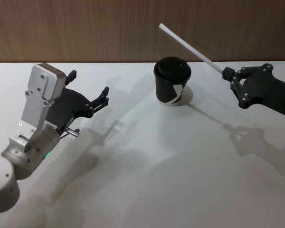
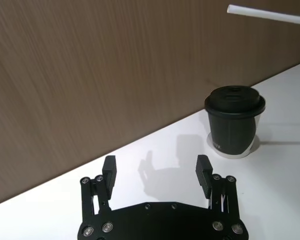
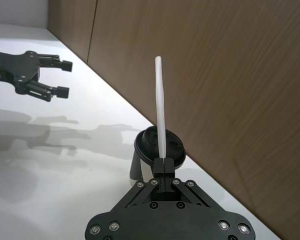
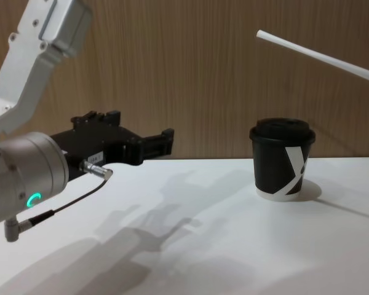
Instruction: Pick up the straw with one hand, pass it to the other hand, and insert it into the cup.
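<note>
Right gripper (image 1: 226, 72): jaws pinching the straw (image 1: 190, 45) by one end; the tube slants up above the cup (image 1: 172, 80), not touching it. Left gripper (image 1: 89, 83): jaws spread, over the tabletop (image 1: 147, 166), well apart from the straw. For the handover, grip mid-tube, square across the jaws, before you release. Only the cup stands between the two grippers; keep clear of its lid.

Head view looks down; chest looks across; both wrists share the cup (image 2: 234, 125).
</note>
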